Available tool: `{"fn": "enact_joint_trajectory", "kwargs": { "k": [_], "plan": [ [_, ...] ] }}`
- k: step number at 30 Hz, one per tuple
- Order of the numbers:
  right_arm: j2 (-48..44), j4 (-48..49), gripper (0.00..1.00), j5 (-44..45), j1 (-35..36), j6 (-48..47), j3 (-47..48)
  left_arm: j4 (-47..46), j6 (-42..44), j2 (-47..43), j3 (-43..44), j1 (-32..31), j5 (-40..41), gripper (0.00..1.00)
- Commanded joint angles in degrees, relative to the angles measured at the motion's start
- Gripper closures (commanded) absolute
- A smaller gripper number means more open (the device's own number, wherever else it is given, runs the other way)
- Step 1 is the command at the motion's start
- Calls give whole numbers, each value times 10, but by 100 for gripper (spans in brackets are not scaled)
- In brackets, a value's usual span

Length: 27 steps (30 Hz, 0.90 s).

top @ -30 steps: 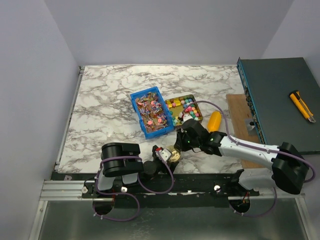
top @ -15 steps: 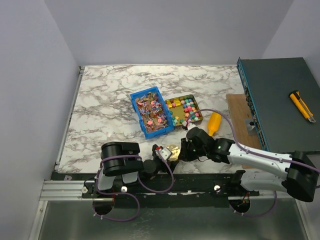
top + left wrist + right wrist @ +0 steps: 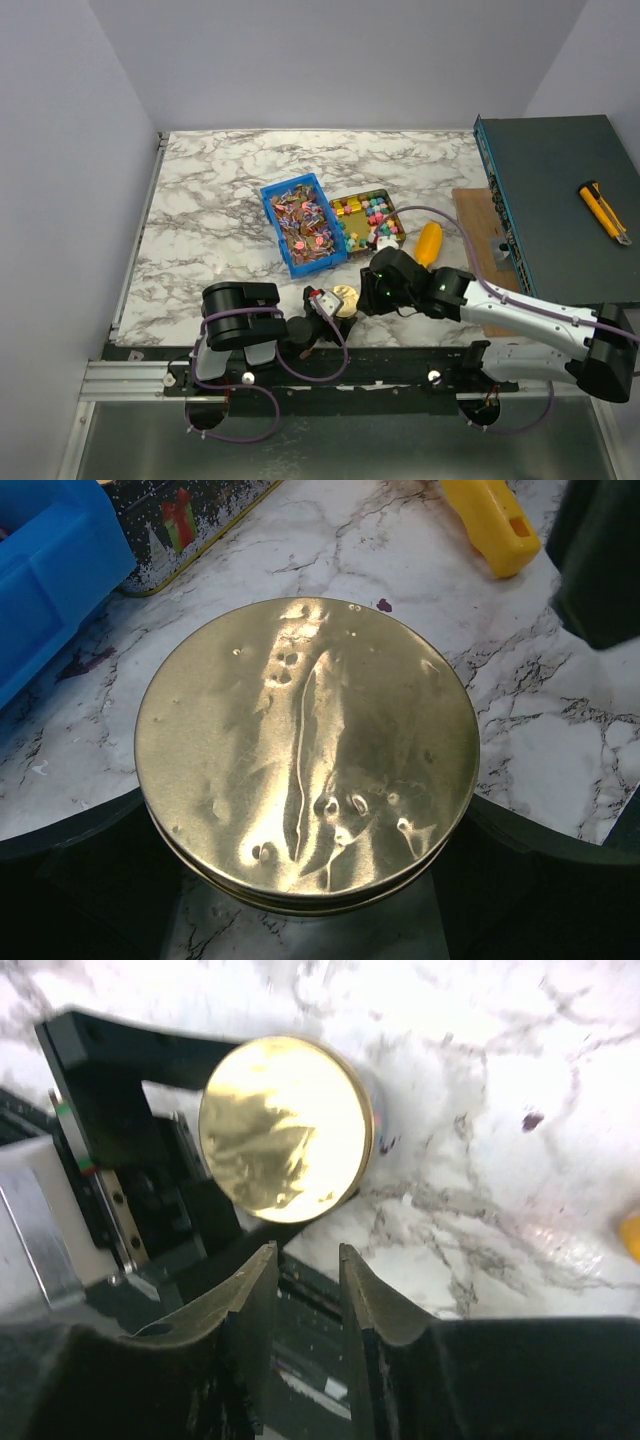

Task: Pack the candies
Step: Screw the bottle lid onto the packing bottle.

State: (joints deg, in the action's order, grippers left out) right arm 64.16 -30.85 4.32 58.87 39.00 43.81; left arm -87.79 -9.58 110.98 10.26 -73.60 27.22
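Observation:
Shiny wrapped candies (image 3: 303,222) fill a blue bin (image 3: 282,228). Chunky bright candies (image 3: 368,215) lie in an open tin (image 3: 397,222) beside it. My left gripper (image 3: 330,303) (image 3: 308,815) is shut on a round gold lid (image 3: 344,296) (image 3: 307,745) near the table's front edge, one finger on each side of its rim. My right gripper (image 3: 363,296) (image 3: 307,1250) hovers just right of the lid and points at it. Its jaws stand slightly apart with nothing between them. The lid (image 3: 285,1128) faces the right wrist camera.
A yellow-orange scoop (image 3: 428,242) (image 3: 495,520) lies right of the tin. A dark green box (image 3: 560,200) carrying a utility knife (image 3: 604,212) stands on the right, with a wooden board (image 3: 478,250) beside it. The bin's corner (image 3: 50,570) lies close to the lid.
My right arm has risen a little beside the gold lid, and its jaws have parted a little. The left gripper has kept its hold on the lid.

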Motion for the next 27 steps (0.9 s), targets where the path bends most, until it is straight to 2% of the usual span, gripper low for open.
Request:
{"fn": "enact_joint_trajectory", "kwargs": {
  "k": [1, 6, 15, 22, 27],
  "plan": [
    [35, -5, 64, 97, 1, -16, 36, -37, -37, 31, -22, 7, -5, 11],
    [88, 35, 60, 108, 0, -45, 66, -37, -37, 33, -23, 7, -10, 12],
    [158, 83, 60, 79, -27, -86, 94, -37, -41, 33, -24, 7, -13, 12],
    [177, 110, 60, 41, -41, -95, 77, -37, -40, 34, -23, 7, -12, 12],
    [175, 127, 65, 16, -43, -99, 57, -37, -39, 34, -22, 7, -13, 12]
  ]
}}
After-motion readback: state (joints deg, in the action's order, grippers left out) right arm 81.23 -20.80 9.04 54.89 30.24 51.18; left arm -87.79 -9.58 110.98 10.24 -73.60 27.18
